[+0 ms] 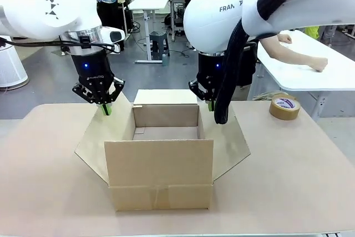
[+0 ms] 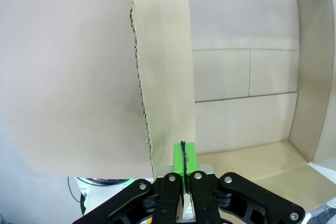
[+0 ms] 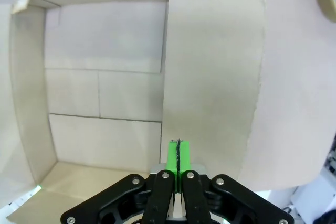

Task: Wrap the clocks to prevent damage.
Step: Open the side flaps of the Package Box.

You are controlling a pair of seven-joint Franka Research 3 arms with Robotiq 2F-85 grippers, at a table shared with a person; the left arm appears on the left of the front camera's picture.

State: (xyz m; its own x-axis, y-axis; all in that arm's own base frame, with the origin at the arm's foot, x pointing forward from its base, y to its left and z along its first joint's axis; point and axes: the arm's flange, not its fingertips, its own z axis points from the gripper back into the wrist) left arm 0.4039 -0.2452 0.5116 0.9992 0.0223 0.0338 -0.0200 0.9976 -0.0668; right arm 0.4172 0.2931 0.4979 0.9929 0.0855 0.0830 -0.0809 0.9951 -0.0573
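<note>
Left hand (image 1: 106, 109) and right hand (image 1: 211, 105) hang closed, empty, over the side flaps of the open box (image 1: 158, 165) mid-worktop (image 1: 288, 181) (bare inside), seemingly box preparation, and wrapping next calls for opened hands.

One box (image 1: 161, 165), one tape roll (image 1: 284, 107)

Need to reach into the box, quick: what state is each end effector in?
Left end effector: closed, holding nothing.
Right end effector: closed, holding nothing.
</note>
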